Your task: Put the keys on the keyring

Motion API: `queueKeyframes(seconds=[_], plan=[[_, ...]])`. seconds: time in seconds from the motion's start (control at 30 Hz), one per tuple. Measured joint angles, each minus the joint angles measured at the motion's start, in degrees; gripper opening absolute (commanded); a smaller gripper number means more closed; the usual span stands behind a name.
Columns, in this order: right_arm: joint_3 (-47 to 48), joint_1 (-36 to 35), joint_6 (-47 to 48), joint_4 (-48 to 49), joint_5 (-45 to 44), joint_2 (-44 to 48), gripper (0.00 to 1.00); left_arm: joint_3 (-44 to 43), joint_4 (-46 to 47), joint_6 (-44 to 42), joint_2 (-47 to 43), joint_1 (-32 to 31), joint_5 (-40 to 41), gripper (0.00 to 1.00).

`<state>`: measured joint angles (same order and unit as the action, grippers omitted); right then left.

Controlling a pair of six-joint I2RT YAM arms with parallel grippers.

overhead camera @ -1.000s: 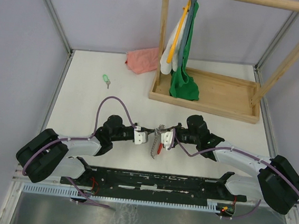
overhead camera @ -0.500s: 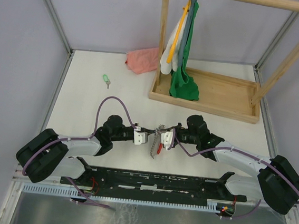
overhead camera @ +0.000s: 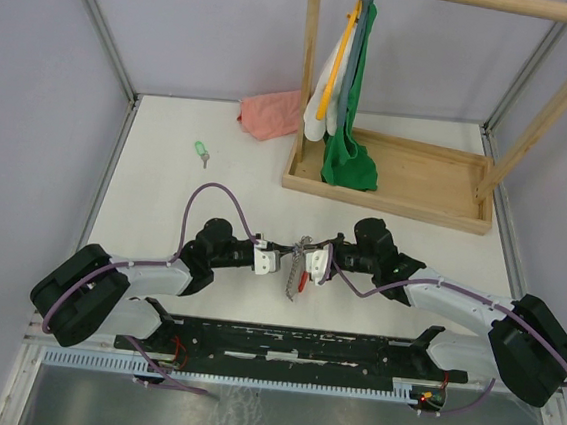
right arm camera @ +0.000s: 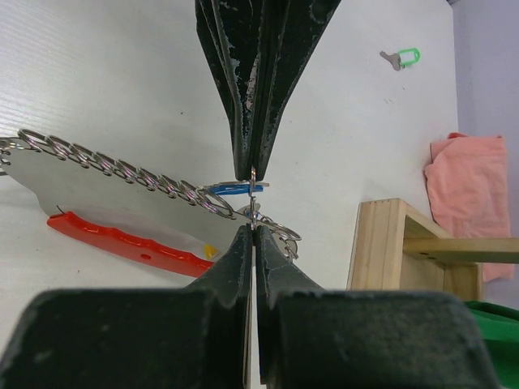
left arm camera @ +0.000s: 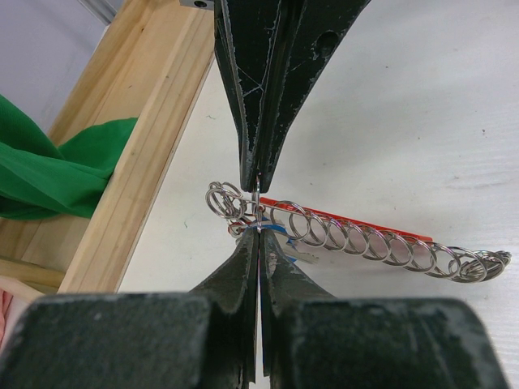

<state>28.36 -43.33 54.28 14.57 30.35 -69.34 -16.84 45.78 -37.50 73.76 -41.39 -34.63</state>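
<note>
Far L on the table [overhead camera: 154, 200]: green key [overhead camera: 201, 150] lies alone, well apart from both arms. Pink cloth [overhead camera: 270, 114] sits further right at the far edge, just beside the wooden rack [overhead camera: 396, 188].

Centre now, near edge. Left gripper [overhead camera: 282, 255] reaches right, jaws pinched tight on the keyring [overhead camera: 295, 272]. Its wrist cam has the tips meeting on the thin ring wire.

Blue key [right arm camera: 229, 189] is right at that ring, touching the links; threaded or not, can't tell. Chain strip [right arm camera: 105, 166] runs off toward the near edge w/ the red strap [right arm camera: 122, 241] alongside.

Right gripper [overhead camera: 305, 259] comes in from the opp. side, also clamped on the ring wire, so the keyring is held between the two. Green cloth [overhead camera: 349, 164] hangs on the rack, far R.
</note>
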Motion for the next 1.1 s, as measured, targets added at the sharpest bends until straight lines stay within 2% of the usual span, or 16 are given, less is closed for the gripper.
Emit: queueKeyframes(seconds=[1.1], plan=[[0.0,0.0,0.0,0.0,0.7,0.0,0.01,0.0,0.0,0.0,0.0,0.0,0.2,0.03]])
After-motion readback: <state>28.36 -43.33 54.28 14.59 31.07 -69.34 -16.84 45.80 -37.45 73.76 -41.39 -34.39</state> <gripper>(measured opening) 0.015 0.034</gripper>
